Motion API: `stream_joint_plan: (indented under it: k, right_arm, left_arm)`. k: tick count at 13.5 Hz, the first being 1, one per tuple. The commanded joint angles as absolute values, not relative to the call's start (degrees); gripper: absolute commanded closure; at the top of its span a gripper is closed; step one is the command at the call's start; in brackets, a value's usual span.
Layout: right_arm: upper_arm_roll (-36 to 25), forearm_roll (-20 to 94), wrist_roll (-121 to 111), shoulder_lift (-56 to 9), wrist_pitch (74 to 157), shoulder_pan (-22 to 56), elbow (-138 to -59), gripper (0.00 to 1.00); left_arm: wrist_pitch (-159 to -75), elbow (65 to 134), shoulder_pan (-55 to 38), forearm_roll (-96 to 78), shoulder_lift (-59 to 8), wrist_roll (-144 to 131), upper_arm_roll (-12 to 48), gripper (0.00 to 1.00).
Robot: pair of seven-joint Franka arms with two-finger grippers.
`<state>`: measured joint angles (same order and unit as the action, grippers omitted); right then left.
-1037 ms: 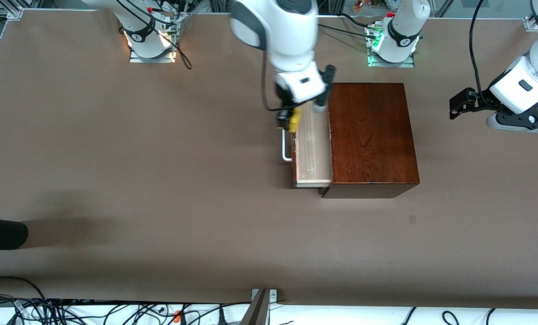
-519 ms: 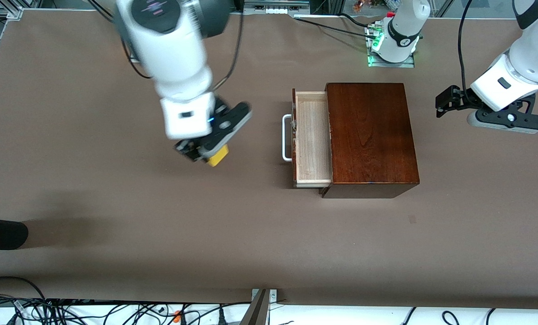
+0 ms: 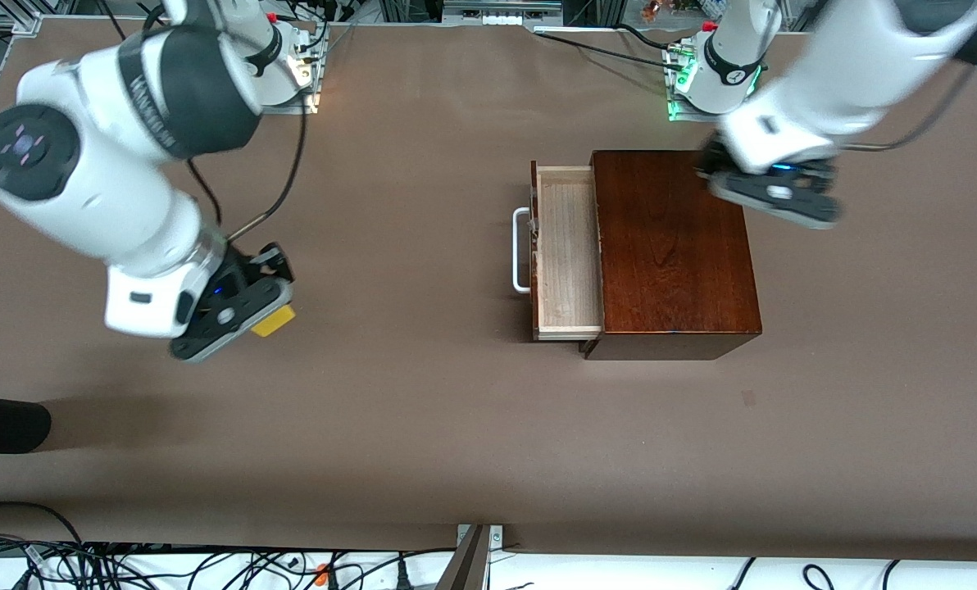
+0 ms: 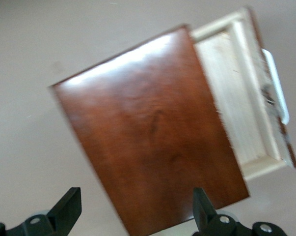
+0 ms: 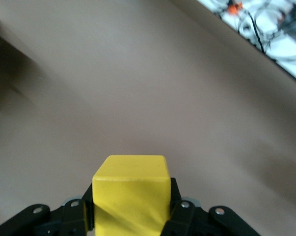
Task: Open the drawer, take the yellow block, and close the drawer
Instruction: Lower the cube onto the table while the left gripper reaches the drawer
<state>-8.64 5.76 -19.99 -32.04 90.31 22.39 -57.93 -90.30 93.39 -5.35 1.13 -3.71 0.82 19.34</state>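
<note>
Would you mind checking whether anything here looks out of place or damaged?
Nothing looks damaged or spilled. The drawer stands pulled out of the wooden box and looks empty, as expected, since the right gripper holds the yellow block over the bare table. The left gripper hangs open over the box.

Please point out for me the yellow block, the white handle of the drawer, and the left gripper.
yellow block (image 5: 130, 194): right wrist view, its front face, held in the right gripper (image 5: 130, 209).
drawer's white handle (image 3: 519, 250): front view, middle of the bar.
left gripper (image 4: 135, 209): left wrist view, midway between its open fingertips.
</note>
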Motion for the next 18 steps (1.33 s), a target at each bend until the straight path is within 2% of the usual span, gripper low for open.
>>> stream_joint_plan:
  k: [1, 5, 9, 12, 14, 18]
  right_arm:
    - [-7.7, 7.9, -17.9, -28.1, 93.7, 19.0, -68.2, 1.00]
    - [-7.6, 6.9, -13.0, -18.1, 114.4, 15.9, -96.5, 1.00]
    - [-7.5, 3.5, -12.8, -18.0, 132.1, 13.8, -111.1, 1.00]
    - [-7.4, 3.1, -12.5, -22.2, 140.2, 13.4, -114.5, 1.00]
    - [-7.3, 3.0, -8.6, -24.8, 142.4, 13.3, -115.0, 1.00]
    - [-5.9, 3.3, -4.8, -28.2, 147.1, 13.4, -115.0, 1.00]
  left_arm:
    - [-90.6, 92.3, -5.7, 0.5, -7.7, 3.5, 25.5, 0.00]
    - [-99.5, 91.1, -6.1, 0.2, -16.0, 18.7, 32.7, 0.00]
    - [-115.1, 91.1, -9.5, 0.9, -24.8, 39.5, 34.4, 0.00]
    - [-121.7, 91.4, -13.3, 4.4, -29.5, 47.8, 34.2, 0.00]
    - [-122.0, 91.8, -17.6, 14.6, -31.4, 46.2, 34.0, 0.00]
    - [-122.3, 93.1, -17.4, 16.3, -34.5, 45.4, 33.8, 0.00]
